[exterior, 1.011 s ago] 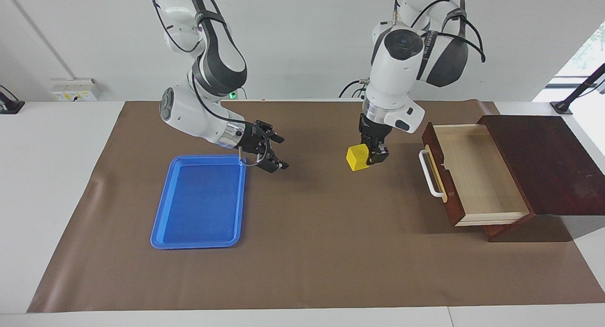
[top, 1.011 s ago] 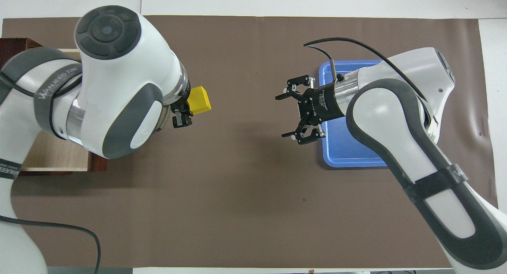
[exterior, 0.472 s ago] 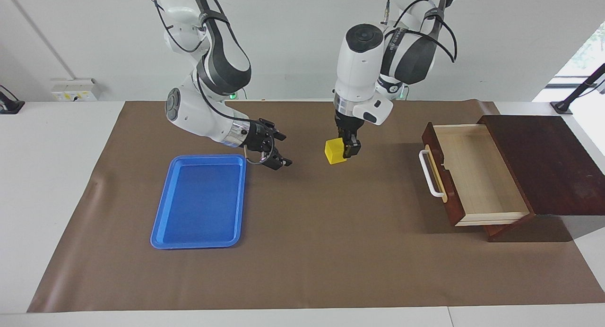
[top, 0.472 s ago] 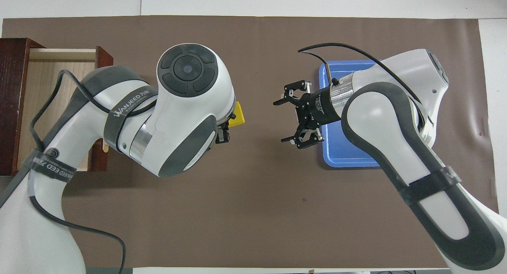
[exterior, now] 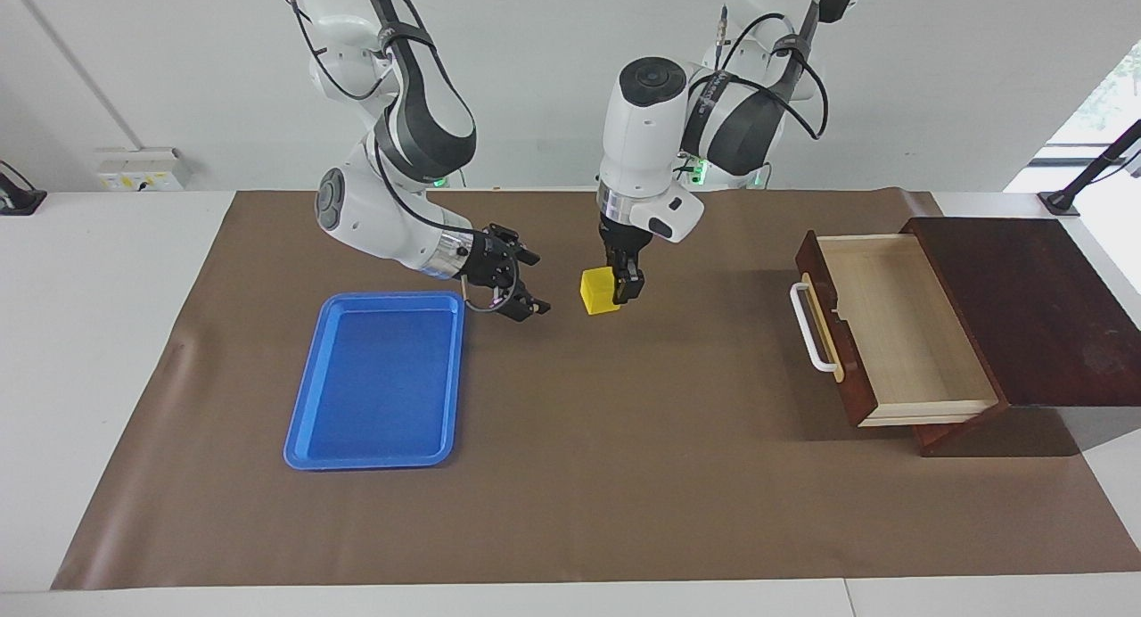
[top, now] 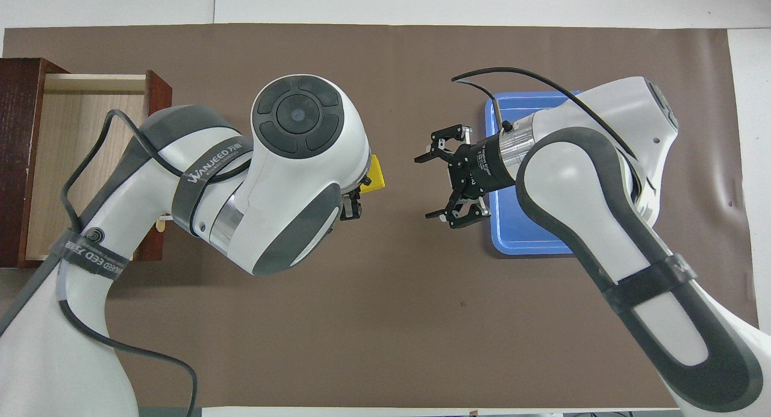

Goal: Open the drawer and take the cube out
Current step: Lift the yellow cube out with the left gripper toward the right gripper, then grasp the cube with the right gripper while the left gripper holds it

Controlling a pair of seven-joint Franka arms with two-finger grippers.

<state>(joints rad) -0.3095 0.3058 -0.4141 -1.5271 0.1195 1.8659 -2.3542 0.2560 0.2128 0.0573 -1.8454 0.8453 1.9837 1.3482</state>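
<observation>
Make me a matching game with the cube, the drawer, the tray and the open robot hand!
Things:
1. cube
2. drawer
3. blue tray
4. right gripper

States:
A. pulled out, nothing inside
B. open, beside the tray's corner
C. flat on the brown mat, nothing in it
D. held by the left gripper over the mat

Pairs: 1-D, 2-A, 3-C, 4-B

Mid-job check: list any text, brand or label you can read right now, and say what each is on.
"WANJEED" with small characters after it that I cannot make out: grey strap on the left arm's upper link, overhead view.
Partly readable "...EED", the rest hidden: lower strap on the same arm.
White print on the right claw's black wrist: too small to read.
Nothing legible on the cube, tray or drawer.
</observation>
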